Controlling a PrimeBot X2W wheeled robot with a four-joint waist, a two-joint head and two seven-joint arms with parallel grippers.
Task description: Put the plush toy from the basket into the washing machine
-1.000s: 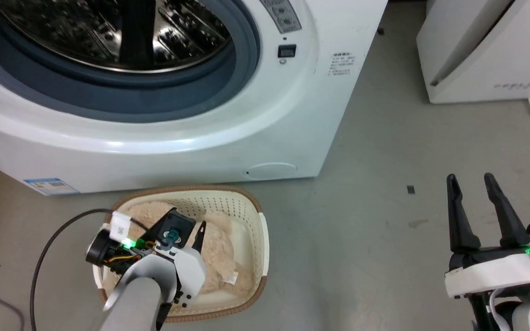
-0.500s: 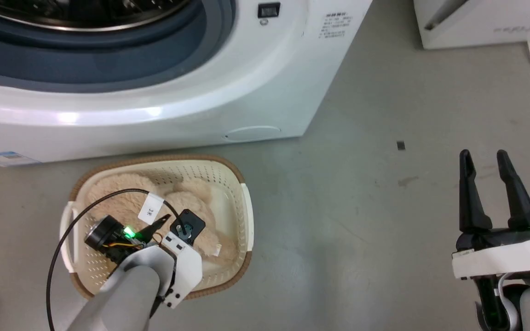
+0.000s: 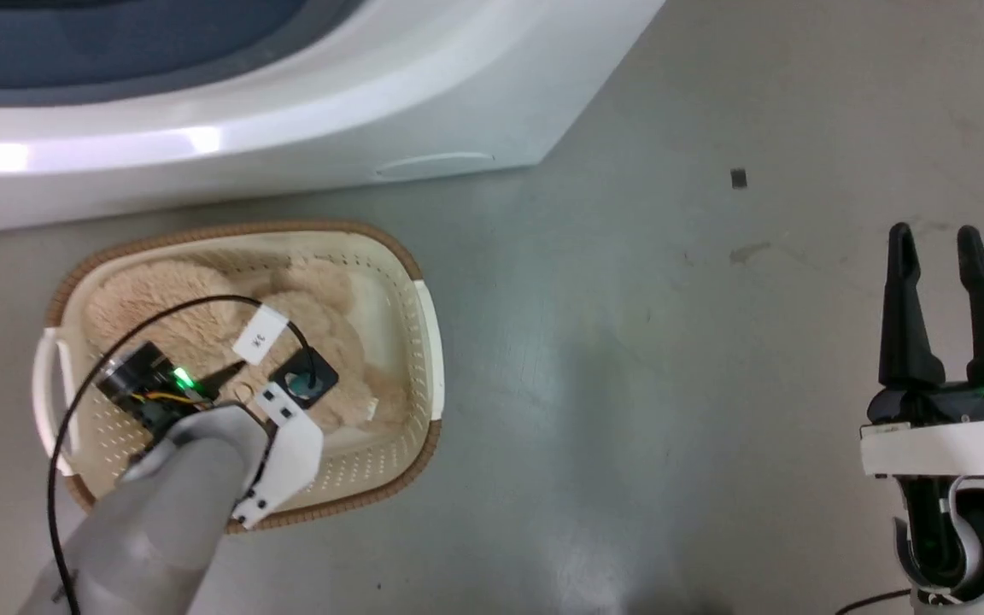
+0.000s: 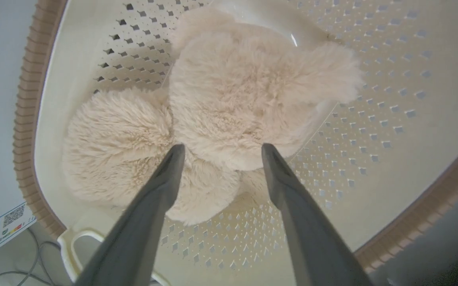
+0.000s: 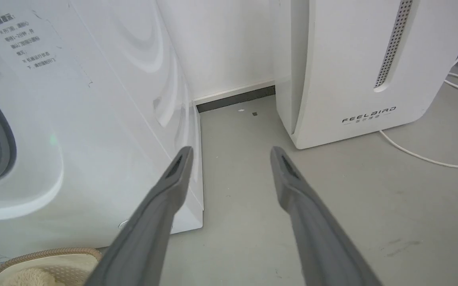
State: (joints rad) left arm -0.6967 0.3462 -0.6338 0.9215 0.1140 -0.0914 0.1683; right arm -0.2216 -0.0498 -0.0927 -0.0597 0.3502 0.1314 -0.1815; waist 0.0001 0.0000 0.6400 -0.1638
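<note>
Plush toy (image 4: 245,99) lies in the basket (image 3: 287,229), beige long pile, lumpy rounded lobes bunched toward one end, and bare perforated bottom shows at the other end. The basket sits on the grey floor (image 3: 629,342) just in front of the washing machine (image 3: 287,111), close but with a strip of floor between them. Left gripper (image 4: 222,147) reaches down toward the basket. Its jaws are apart with nothing between them, and the tips line up with the fur where two lobes meet; cannot tell if they touch it. A black cable (image 3: 202,301) with a white tag (image 3: 259,335) loops over the left wrist above the toy. Right gripper (image 3: 934,235) is held off to the right over bare floor, well apart from the basket, jaws apart and empty, fingers pointing toward the gap between the washing machine and a white FEELBIRD appliance (image 5: 352,79). A white cord (image 5: 412,155) runs on the floor beside that appliance. A blue label (image 4: 2,228) sits low on the washer front, seen past the basket rim in the left wrist view. The grey gasket edge shows at the top of the head view; the drum is out of frame.
</note>
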